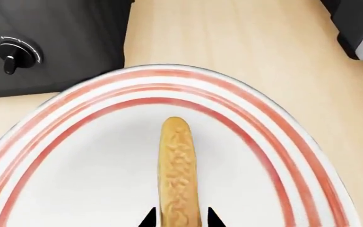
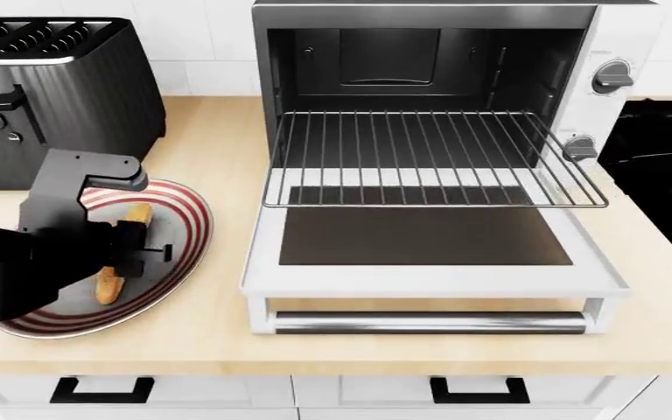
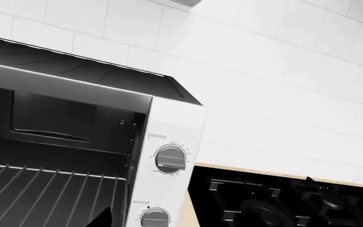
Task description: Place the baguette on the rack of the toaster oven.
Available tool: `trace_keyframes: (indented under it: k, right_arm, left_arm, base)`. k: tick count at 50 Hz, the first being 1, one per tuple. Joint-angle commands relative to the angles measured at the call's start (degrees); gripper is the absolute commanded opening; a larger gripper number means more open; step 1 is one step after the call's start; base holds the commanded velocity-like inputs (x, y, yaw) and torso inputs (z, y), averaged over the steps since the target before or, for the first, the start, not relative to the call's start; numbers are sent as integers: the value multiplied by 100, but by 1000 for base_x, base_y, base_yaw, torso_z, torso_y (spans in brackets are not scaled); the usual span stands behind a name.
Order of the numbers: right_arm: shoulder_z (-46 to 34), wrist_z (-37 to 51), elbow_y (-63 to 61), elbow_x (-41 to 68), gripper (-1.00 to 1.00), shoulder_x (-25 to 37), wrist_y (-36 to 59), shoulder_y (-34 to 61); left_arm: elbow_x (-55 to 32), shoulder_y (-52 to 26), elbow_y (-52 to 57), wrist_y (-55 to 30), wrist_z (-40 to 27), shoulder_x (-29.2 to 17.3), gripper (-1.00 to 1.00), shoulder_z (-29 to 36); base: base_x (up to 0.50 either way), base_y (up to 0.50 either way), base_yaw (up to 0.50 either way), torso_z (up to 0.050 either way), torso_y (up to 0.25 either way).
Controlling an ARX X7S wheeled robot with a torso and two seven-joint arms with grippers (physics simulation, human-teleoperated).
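So the baguette [image 2: 122, 254] is lying on a white plate with red rings [image 2: 185, 229] on the wooden bench [image 2: 220, 149], left of the toaster oven [image 2: 430, 157] and just in front of the black ribbed slot toaster [image 2: 56, 87]; it's a small golden-brown stick, lying flat, one end pointing toward the toaster.

Left tool [image 1: 180, 218] is down over the plate; in the left wrist view its two dark fingertips [image 1: 149, 219] sit on either side of the near end of the baguette, really close to the crust; can't tell whether they're actually pressing on it or just flanking it. From the head view the arm's black body covers the middle of the bread, so no help there.

Oven door [image 2: 423, 236] is dropped fully open, dark glass panel facing up; the rack [image 2: 430, 157] is slid partway out over it, silver bars level, bare. Two round knobs [image 2: 612, 77] run down the oven's right side.

Right tool: its wrist view looks at the oven's knob panel, white wall tiles [image 3: 263, 71] and a black stovetop [image 3: 282, 203]; only a dark sliver at the frame's edge, so can't tell how open it is.
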Motion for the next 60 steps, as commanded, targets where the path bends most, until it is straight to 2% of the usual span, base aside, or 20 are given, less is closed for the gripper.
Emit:
trace_keyframes:
  k: [1, 8, 23, 28, 30, 34, 35, 37, 40, 42, 52, 60]
  right_arm:
    - [-91, 68, 27, 81, 100, 50, 157, 337]
    - [16, 68, 1, 193, 100, 159, 235, 470]
    - [-37, 65, 37, 129, 100, 147, 116, 336]
    - [-15, 63, 42, 142, 100, 159, 100, 304]
    - [-2, 104, 28, 193, 100, 172, 172, 331]
    - [142, 130, -38, 297, 100, 214, 217, 261]
    - [159, 128, -43, 303, 100, 218, 211, 231]
    - [211, 116, -53, 315, 100, 233, 189, 160]
    - [71, 158, -17, 232, 100, 156, 153, 182]
    - [32, 198, -18, 211, 100, 106, 135, 221]
    - [-138, 247, 20, 259, 100, 69, 231, 525]
    - [-364, 204, 109, 154, 100, 10, 151, 563]
  left_arm:
    - [-45, -111, -82, -12, 17, 36, -100, 66]
    - [-58, -220, -102, -52, 53, 18, -100, 98]
    - [-857, -1105, 222, -731, -578, -22, -100, -277]
    - [-1521, -1540, 412, -1091, -877, 3, -100, -438]
    - [-2066, -2088, 450, -1396, -1228, 61, -100, -421]
    - [-2872, -2821, 382, -1503, -1399, 83, -100, -77]
    - [-2774, -2849, 537, -1432, -1199, 91, -100, -107]
    - [-2899, -2976, 519, -1358, -1375, 122, -100, -41]
    - [-3595, -3192, 592, -1433, -1470, 183, -100, 286]
    - [-3582, -3282, 568, -1425, -1428, 200, -100, 415]
    - [-4617, -3694, 600, -1337, -1460, -34, -100, 1087]
    - [-4893, -3785, 640, -1227, -1225, -67, -100, 1178]
  base:
    - [0, 0, 0, 0, 0]
    - [0, 0, 0, 0, 0]
    - [0, 0, 0, 0, 1]
    - [0, 0, 0, 0, 0]
    - [0, 0, 0, 0, 5]
    - [0, 0, 0, 0, 0]
    - [0, 0, 0, 0, 0]
    - [0, 0, 0, 0, 0]
    - [0, 0, 0, 0, 0]
    - [0, 0, 0, 0, 0]
    - [0, 0, 0, 0, 1]
    - [0, 0, 0, 0, 1]
